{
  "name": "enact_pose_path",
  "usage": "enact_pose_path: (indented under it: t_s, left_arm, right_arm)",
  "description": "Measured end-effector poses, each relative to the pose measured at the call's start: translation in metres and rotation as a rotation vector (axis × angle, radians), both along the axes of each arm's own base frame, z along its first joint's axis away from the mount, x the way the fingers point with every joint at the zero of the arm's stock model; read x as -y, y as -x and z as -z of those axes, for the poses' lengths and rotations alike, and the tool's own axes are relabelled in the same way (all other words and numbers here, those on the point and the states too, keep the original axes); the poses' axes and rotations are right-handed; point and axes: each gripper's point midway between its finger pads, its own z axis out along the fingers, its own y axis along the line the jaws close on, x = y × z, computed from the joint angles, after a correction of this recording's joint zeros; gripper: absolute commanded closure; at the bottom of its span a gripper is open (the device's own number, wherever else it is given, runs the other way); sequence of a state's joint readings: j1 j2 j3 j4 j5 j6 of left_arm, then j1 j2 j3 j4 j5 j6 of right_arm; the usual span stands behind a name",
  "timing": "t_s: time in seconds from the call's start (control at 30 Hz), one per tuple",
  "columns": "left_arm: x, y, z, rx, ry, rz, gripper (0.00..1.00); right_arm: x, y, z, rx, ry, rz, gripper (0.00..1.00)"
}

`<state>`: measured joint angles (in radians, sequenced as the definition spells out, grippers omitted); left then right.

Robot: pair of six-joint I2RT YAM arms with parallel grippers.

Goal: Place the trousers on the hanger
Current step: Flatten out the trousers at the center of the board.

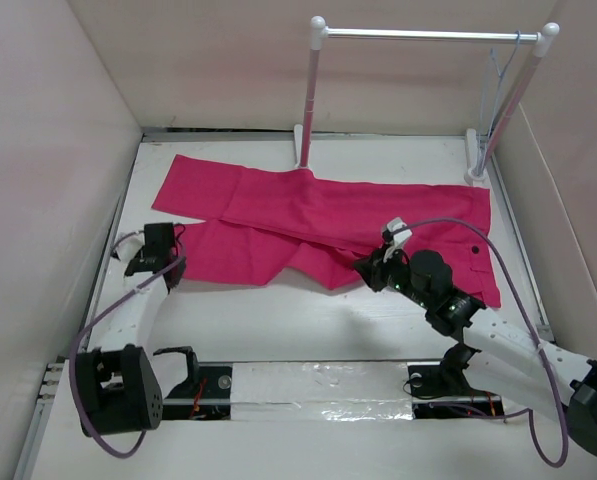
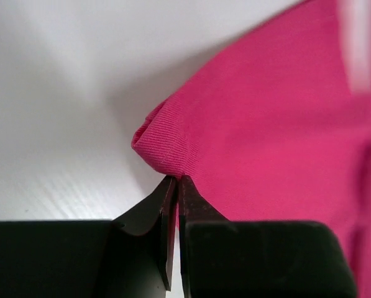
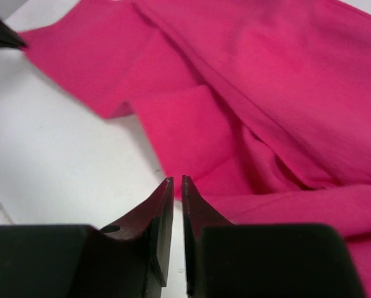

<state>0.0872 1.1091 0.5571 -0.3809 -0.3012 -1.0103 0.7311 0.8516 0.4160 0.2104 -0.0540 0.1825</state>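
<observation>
The magenta trousers [image 1: 328,215] lie flat across the table, waistband with dark button [image 1: 475,250] at the right, legs reaching left. My left gripper [image 1: 176,245] sits at the left end of the near leg; in the left wrist view it [image 2: 176,178] is shut on a bunched corner of the trousers [image 2: 278,124]. My right gripper [image 1: 370,268] is at the near edge of the fabric by the crotch; in the right wrist view it [image 3: 177,178] is shut and empty, just in front of the trousers [image 3: 266,93]. The thin wire hanger [image 1: 498,80] hangs at the rack's right end.
A white-poled rack with a silver bar [image 1: 428,33] stands at the back of the table, its feet behind the trousers. Pale walls enclose the table left, back and right. Bare white table [image 1: 278,320] lies between the trousers and the arm bases.
</observation>
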Motion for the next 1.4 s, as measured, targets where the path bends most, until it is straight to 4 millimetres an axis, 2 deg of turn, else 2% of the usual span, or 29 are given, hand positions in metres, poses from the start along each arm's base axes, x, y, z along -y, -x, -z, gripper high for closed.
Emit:
enact_pose_path:
  t_s: [0.07,0.1,0.2,0.27,0.3,0.33,0.37,0.4,0.47,0.53,0.6,0.73,0.87,1.03,1.17,1.27,1.33,1.4]
  left_arm:
    - [-0.005,-0.019,-0.044,0.093,-0.045,0.029,1.00]
    - [-0.009,-0.029,-0.072,0.154,-0.076,0.043,1.00]
    - [-0.022,-0.051,-0.184,0.388,-0.204,0.066,1.00]
    - [-0.032,-0.045,-0.253,0.519,-0.305,0.059,1.00]
    - [-0.037,-0.037,-0.280,0.573,-0.351,0.048,1.00]
    - [-0.041,-0.027,-0.300,0.612,-0.392,0.040,1.00]
    - [-0.043,-0.020,-0.312,0.633,-0.423,0.040,1.00]
    - [-0.044,-0.011,-0.320,0.649,-0.447,0.041,1.00]
    - [-0.044,0.001,-0.330,0.670,-0.475,0.053,1.00]
    - [-0.042,0.002,-0.330,0.664,-0.480,0.074,1.00]
    - [-0.037,-0.003,-0.322,0.644,-0.466,0.115,1.00]
    - [-0.027,-0.012,-0.304,0.624,-0.424,0.176,1.00]
    - [-0.017,-0.023,-0.288,0.610,-0.368,0.220,1.00]
    - [-0.006,-0.037,-0.283,0.655,-0.315,0.253,1.00]
    - [0.003,-0.039,-0.297,0.722,-0.298,0.284,1.00]
    - [0.009,-0.037,-0.315,0.767,-0.296,0.316,1.00]
    - [0.012,-0.036,-0.331,0.805,-0.304,0.334,1.00]
    - [0.014,-0.032,-0.348,0.846,-0.320,0.345,1.00]
  right_arm:
    - [0.013,-0.009,0.005,-0.016,0.002,0.070,0.75]
    - [0.020,-0.013,0.008,-0.026,0.006,0.105,0.66]
    - [0.048,-0.028,0.018,-0.061,0.010,0.237,0.55]
    - [0.068,-0.035,0.026,-0.081,0.006,0.324,0.54]
    - [0.077,-0.037,0.030,-0.090,0.005,0.361,0.47]
    - [0.086,-0.040,0.033,-0.101,0.001,0.398,0.47]
    - [0.094,-0.042,0.035,-0.108,0.002,0.431,0.47]
    - [0.101,-0.044,0.036,-0.112,-0.002,0.458,0.42]
    - [0.110,-0.046,0.037,-0.123,-0.010,0.499,0.37]
    - [0.118,-0.047,0.040,-0.133,-0.010,0.534,0.28]
    - [0.126,-0.047,0.046,-0.159,0.003,0.568,0.17]
    - [0.151,-0.045,0.061,-0.218,0.034,0.679,0.04]
    - [0.188,-0.041,0.069,-0.261,0.053,0.835,0.02]
    - [0.247,-0.042,0.076,-0.319,0.024,1.070,0.03]
    - [0.292,-0.035,0.098,-0.436,0.005,1.217,0.03]
    - [0.309,-0.027,0.117,-0.528,-0.019,1.277,0.05]
    - [0.313,-0.024,0.128,-0.582,-0.035,1.283,0.13]
    - [0.312,-0.023,0.138,-0.635,-0.053,1.267,0.26]
